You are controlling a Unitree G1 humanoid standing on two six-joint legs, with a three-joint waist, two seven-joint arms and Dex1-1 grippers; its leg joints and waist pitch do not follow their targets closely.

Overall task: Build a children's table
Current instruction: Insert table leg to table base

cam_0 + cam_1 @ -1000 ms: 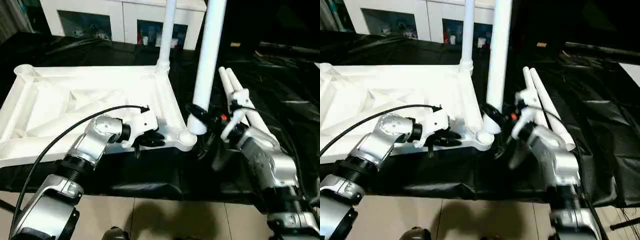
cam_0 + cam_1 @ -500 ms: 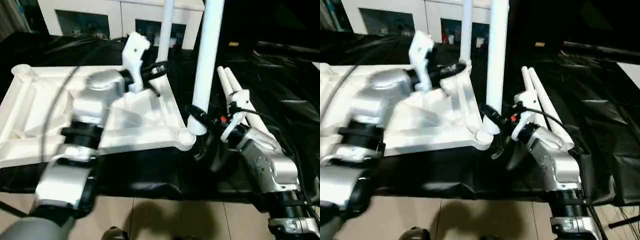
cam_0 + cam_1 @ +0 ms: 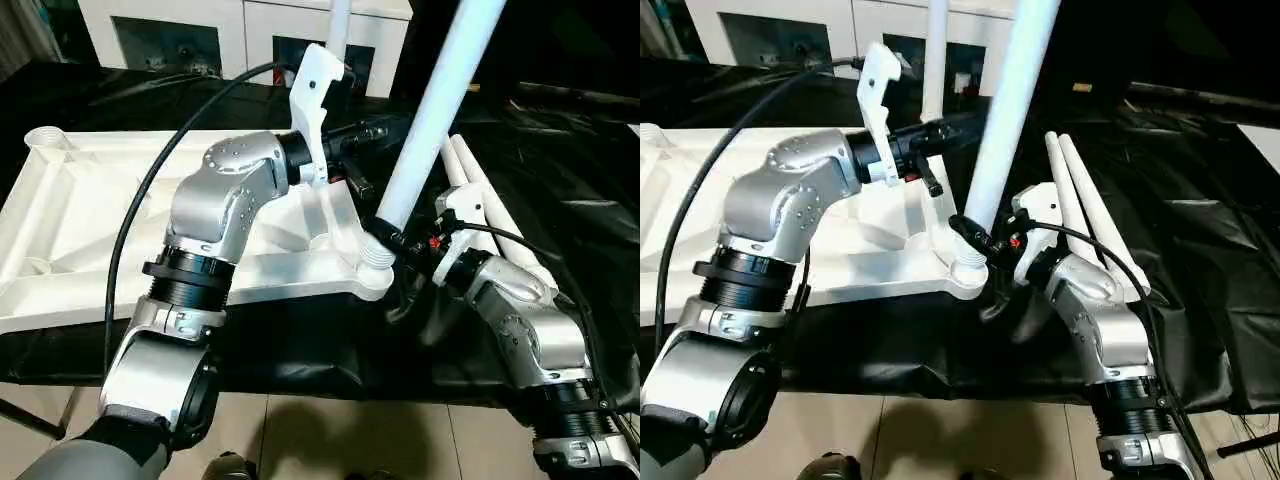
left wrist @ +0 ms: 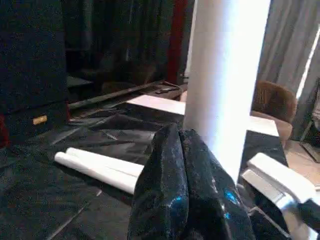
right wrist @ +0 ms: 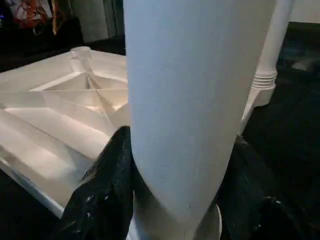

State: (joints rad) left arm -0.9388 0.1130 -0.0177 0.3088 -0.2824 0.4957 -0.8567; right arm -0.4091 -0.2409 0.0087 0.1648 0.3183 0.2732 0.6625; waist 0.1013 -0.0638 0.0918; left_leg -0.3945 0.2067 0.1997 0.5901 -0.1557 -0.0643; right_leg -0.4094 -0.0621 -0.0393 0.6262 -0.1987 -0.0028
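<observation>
The children's table top (image 3: 80, 200) lies upside down on the black cloth, ribbed side up. One white leg (image 3: 338, 25) stands upright in its far right corner socket. A second leg (image 3: 435, 110) sits in the near right socket (image 3: 372, 275), its top leaning to the right. My right gripper (image 3: 392, 232) is shut on this leg just above the socket, with a finger (image 5: 102, 195) on either side of the tube (image 5: 190, 90). My left gripper (image 3: 378, 130) is raised over the table top, shut and empty, its fingers (image 4: 165, 180) pointing at the leaning leg (image 4: 225, 75).
Two loose white legs (image 3: 465, 165) lie side by side on the black cloth to the right of the table top. A white cabinet with glass doors (image 3: 200, 30) stands behind the work table. The floor shows below the table's near edge.
My left arm has lifted from the table top's near edge up to beside the leg, its gripper closing. The leg in my right gripper has tipped from upright to leaning right.
</observation>
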